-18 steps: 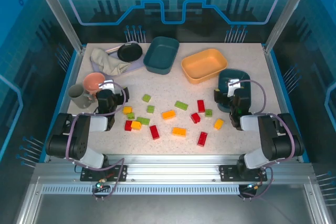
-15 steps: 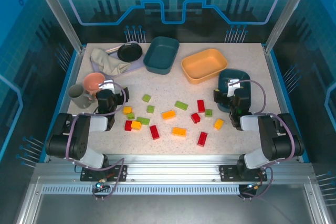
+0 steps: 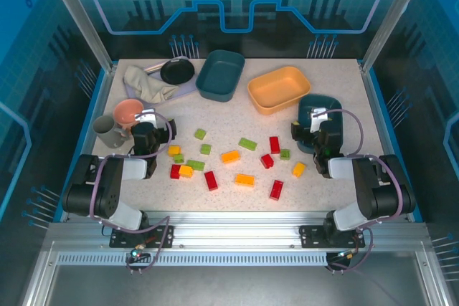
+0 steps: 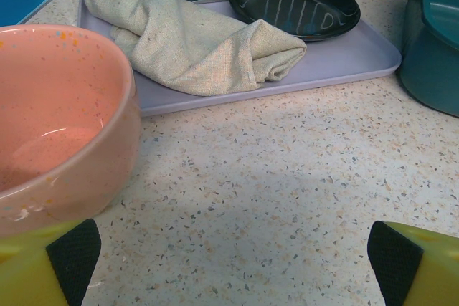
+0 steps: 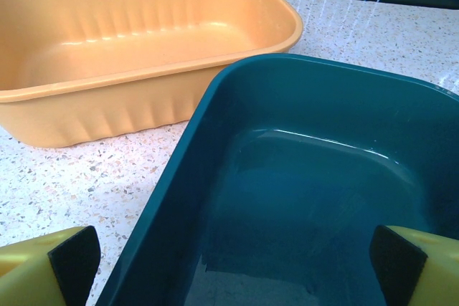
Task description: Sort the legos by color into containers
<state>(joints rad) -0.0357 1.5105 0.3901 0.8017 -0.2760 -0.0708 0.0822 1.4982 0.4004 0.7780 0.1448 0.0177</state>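
The bricks (image 3: 230, 155) are all loose on the worktop (image 3: 237, 116), scattered in a band between the two arms. There is a tight cluster of red, green and yellow pieces (image 3: 186, 170) near the left arm, and a looser spread of red, green and orange ones (image 3: 276, 189) toward the right. None is in a tub, so I judge the sorting not yet begun. Beyond them stand one teal tub (image 3: 220, 74) at the far middle and the yellow tub (image 3: 278, 89) beside it. The second teal tub (image 5: 287, 170) lies close under the right pincer (image 5: 234, 257), which is spread wide and holds nothing. The left pincer (image 4: 233, 256) is just as wide and empty. It hovers low over bare worktop with the pink bowl (image 4: 64, 127) just beside its left finger, and the tray (image 4: 344, 55) with the cloth (image 4: 193, 34) and black pan (image 4: 294, 5) lies farther off. Several things could go wrong from here. A swing of the left arm toward the cluster may clip the bowl. Wide fingers coming down among bricks packed that close could push neighbours away or pinch two colours at once. The right arm, moving off, might catch the teal tub's rim and drag it. From above, the orange and yellow bricks may or may not be one colour, so a piece could land in the wrong tub.
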